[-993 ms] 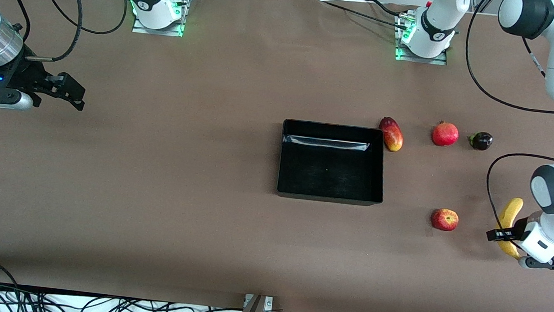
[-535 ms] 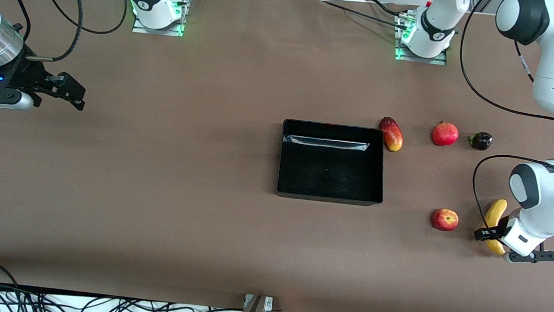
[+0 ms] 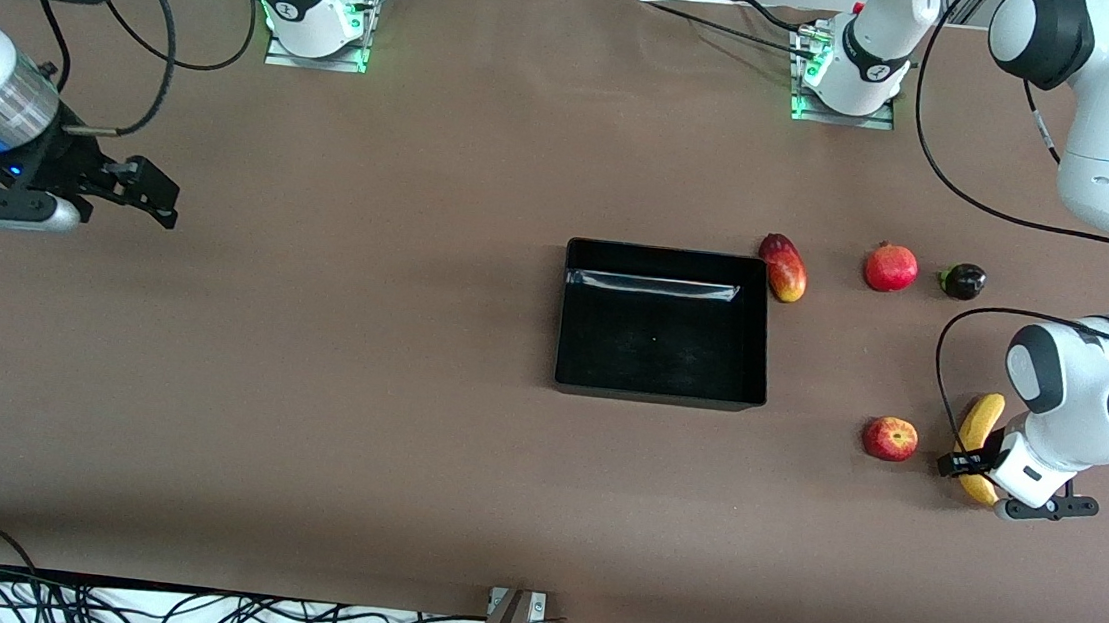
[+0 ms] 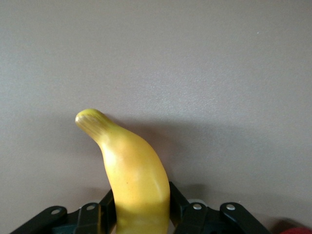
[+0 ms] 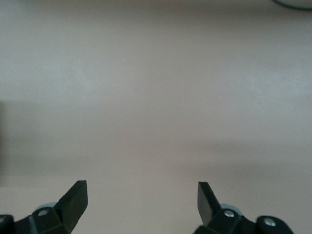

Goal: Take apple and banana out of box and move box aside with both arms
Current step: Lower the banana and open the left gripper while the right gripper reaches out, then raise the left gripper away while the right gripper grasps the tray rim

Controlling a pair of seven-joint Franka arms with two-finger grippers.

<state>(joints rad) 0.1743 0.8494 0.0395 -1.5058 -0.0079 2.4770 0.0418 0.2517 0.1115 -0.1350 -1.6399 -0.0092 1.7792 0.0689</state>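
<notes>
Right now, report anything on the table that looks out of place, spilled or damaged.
Nothing stands out. The box sits square and empty, the apple lies whole on the table, and the left gripper is shut on the banana. The right gripper waits open over bare table.

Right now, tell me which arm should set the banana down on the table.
Left. Its end effector is shut on the banana, beside the apple. The right end effector waits open at the table's right-arm end.

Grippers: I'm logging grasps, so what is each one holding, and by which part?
The left gripper is shut on the long curved yellow banana around its middle. The right gripper holds nothing, open.
</notes>
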